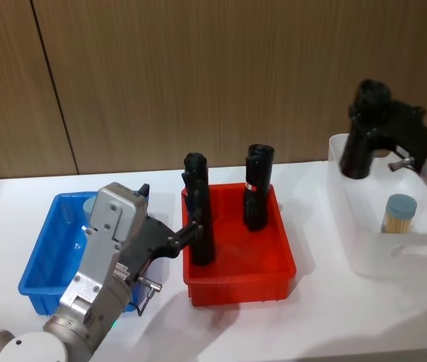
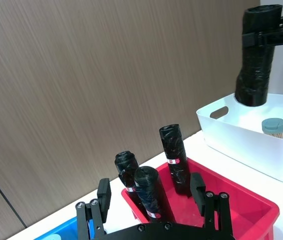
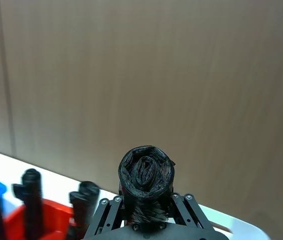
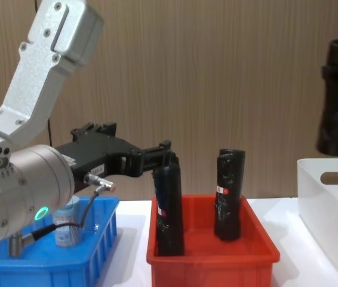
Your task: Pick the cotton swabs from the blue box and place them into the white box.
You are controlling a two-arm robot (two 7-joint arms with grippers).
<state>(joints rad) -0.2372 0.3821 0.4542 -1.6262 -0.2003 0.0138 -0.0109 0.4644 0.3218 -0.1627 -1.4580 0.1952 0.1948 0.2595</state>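
While beside left hand (image 1: 192,231), black rolls (image 1: 257,197) upright within red bin (image 1: 281,273).

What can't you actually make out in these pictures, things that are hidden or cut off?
1. Head view: the left arm covers much of the blue box, so the number of cotton swabs jars still in it is unclear.
2. Chest view: the white box is cut off by the picture's edge, and its wall hides its contents.
3. Right wrist view: the black roll held by the right gripper hides the fingertips.
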